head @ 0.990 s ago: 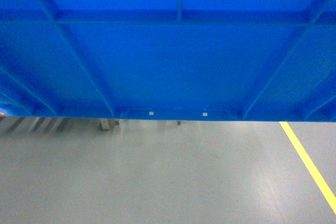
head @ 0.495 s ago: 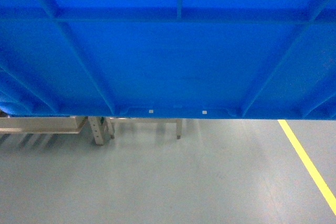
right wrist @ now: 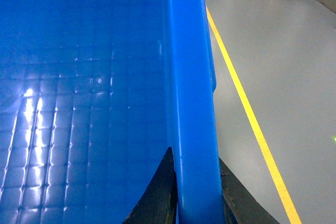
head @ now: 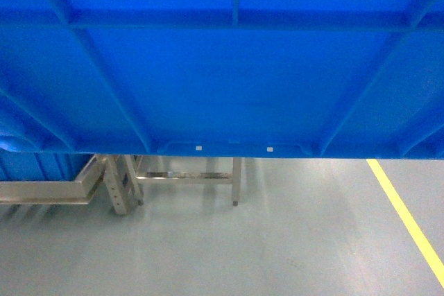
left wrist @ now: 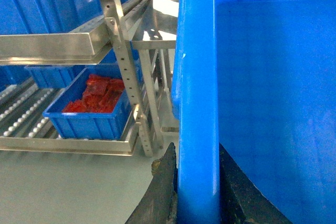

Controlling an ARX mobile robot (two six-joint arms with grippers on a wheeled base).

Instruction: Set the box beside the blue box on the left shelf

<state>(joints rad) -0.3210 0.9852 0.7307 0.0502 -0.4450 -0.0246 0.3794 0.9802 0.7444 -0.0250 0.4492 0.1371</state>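
The box [head: 229, 81], a big bright blue ribbed crate, fills the upper head view, held up off the floor. My left gripper [left wrist: 197, 150] is shut on its left rim [left wrist: 197, 77], one dark finger on each side. My right gripper [right wrist: 194, 156] is shut on the right rim [right wrist: 189, 77] the same way. The box's gridded inside bottom [right wrist: 79, 103] looks bare. A metal shelf [left wrist: 121, 51] stands to the left. It carries a blue box [left wrist: 47, 3] on the upper level and another blue box [left wrist: 89, 103] holding red packets lower down. Which is the task's blue box I cannot tell.
Under the box the head view shows the shelf's metal legs [head: 118, 185], a blue bin [head: 35, 166] at far left and a small metal table frame [head: 208, 175]. A yellow floor line [head: 409, 220] runs along the right on grey floor. Roller tracks [left wrist: 21, 119] lie beside the lower bin.
The shelf legs, table frame and a blue bin have come further into the head view beneath the box. Both grippers hold the box as before.
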